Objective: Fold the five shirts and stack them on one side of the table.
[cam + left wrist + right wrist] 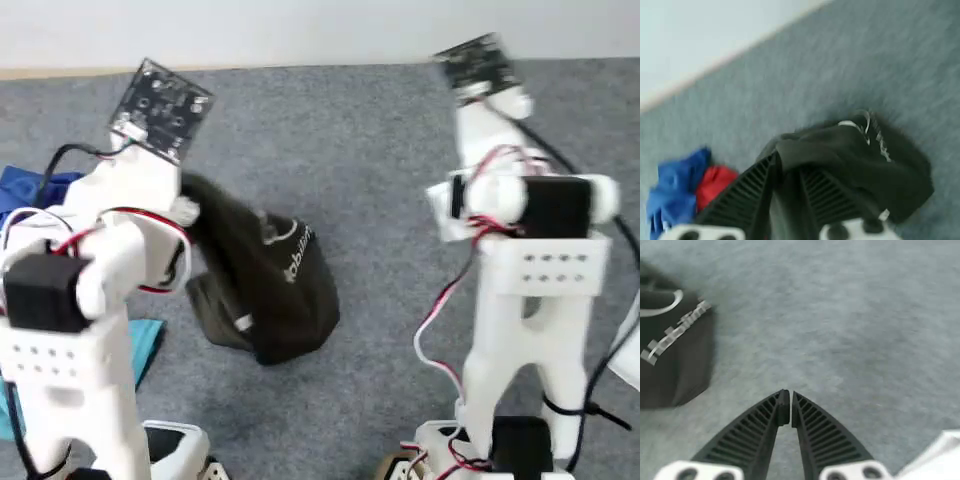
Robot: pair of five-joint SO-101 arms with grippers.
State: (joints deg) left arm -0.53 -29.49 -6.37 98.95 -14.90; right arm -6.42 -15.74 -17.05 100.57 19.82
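— Where is the black shirt?
— The black shirt (pixel 265 290) sits left of the middle of the grey worktop (pixel 380 170). It is bunched into a loose heap, with pale print on its right side. One end rises up and to the left, into the left claw (pixel 787 171).
— So the left claw has hold of it?
— Yes. In the left wrist view its two black ribbed fingers (pixel 740 195) are pinched on a fold of the dark cloth. The rest of the shirt spreads onto the worktop beyond them.
— And the right claw?
— The right claw (pixel 789 394) is pressed together on itself, with its tips touching. It points at bare grey worktop to the right of the black shirt, apart from it. The right arm (pixel 525 210) stands on the right side, well apart from the heap.
— Any other shirts?
— A blue shirt (pixel 672 195) lies crumpled at the far left, and a red shirt (pixel 715 182) touches it on its right. A teal cloth (pixel 148 345) lies flat at the near left, partly under the left arm (pixel 80 290).
— Is any of them folded?
— The black, blue and red ones are crumpled. For the teal cloth I cannot tell.
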